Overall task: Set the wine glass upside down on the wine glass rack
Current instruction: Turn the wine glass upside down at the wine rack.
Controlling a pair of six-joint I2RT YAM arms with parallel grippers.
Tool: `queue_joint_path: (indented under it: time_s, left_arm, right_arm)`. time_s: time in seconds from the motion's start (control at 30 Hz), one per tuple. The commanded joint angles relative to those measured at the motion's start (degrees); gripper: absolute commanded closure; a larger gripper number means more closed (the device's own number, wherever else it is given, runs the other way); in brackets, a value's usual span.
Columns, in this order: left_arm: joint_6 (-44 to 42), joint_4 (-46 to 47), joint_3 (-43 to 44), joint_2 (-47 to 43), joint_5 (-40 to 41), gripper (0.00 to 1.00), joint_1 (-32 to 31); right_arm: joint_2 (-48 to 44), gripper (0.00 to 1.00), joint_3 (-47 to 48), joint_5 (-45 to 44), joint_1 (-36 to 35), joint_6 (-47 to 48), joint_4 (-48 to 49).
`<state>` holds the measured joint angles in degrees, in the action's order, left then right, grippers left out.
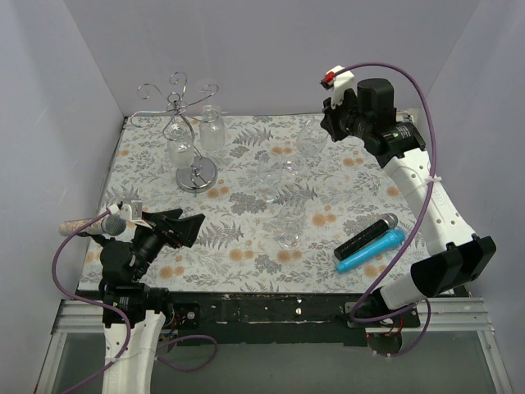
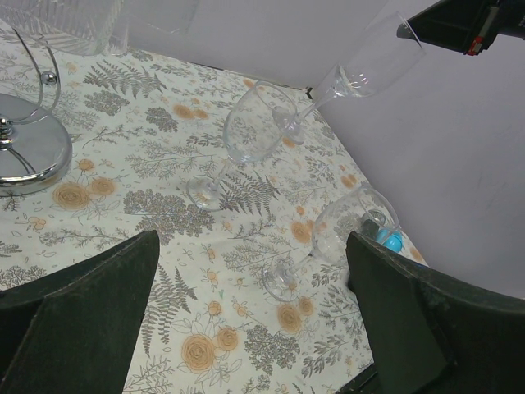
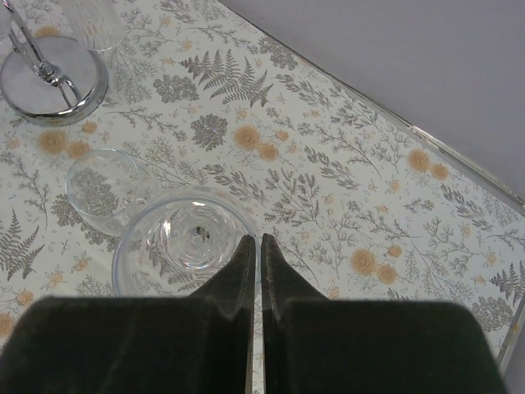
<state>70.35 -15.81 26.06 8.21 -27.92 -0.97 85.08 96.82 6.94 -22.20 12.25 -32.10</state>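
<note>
Left claw (image 1: pixel 184 226) gapes empty by the near edge. Right claw (image 3: pixel 255 246) pinches a glass (image 3: pixel 184 238) by its rim. Two other glasses (image 1: pixel 269 174) (image 1: pixel 289 223) stand between it and the rack (image 1: pixel 197 175).

This is a robotics lab test cell, not a home. Plain white panels (image 1: pixel 271 49) wall in a small table on three sides, and a floral tablecloth (image 1: pixel 246 246) covers its top. Two robot arms, the left arm (image 1: pixel 125 256) and the right arm (image 1: pixel 418 180), are mounted on a black mounting bar (image 1: pixel 271 310) at the near edge, with purple cables (image 1: pixel 56 264) looping loose. The props are a mixed lot: a wine glass rack (image 1: pixel 197 175), wine glasses (image 1: pixel 289 223) and three microphones (image 1: pixel 365 236).
</note>
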Motion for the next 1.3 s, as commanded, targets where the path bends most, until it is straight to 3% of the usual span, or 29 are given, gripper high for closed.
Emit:
queue_joint_path:
  time_s: [0.0, 1.27]
  left_arm:
    - [-0.21, 0.78, 0.13, 0.76, -0.73, 0.02, -0.26]
    - [0.58, 1.14, 0.04, 1.64, -1.35, 0.02, -0.26]
  right_arm:
    - [-3.08, 0.99, 1.36, 1.41, 0.14, -0.65, 3.53]
    - [-4.04, 0.99, 4.79, 5.89, 0.22, -1.88, 2.04]
